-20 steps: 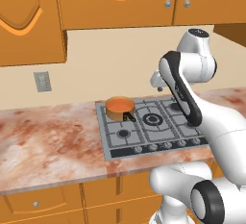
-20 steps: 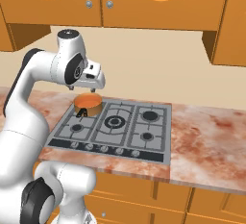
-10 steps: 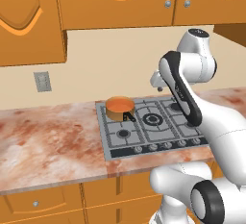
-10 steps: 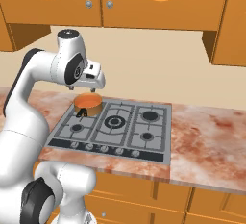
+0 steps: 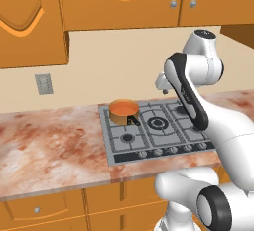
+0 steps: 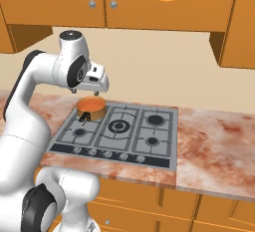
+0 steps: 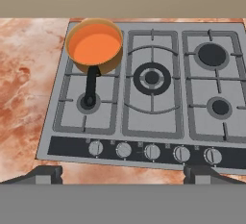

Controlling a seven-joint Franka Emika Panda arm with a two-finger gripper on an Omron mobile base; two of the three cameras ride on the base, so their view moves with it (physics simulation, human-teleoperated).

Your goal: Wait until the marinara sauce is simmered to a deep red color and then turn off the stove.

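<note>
Sauce (image 7: 94, 47): orange, in pan (image 7: 103, 66) on stove's (image 7: 153, 148) back left burner
Gripper (image 7: 122, 172): wide, empty, above the knobs (image 7: 152, 151)

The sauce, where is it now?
The sauce fills the pan on the stove's rear left burner, in the hand view's upper left.

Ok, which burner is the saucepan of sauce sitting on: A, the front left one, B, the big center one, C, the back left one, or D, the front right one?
C: in the hand view the saucepan sits on the stove's back left burner, farthest from the knobs.
</note>
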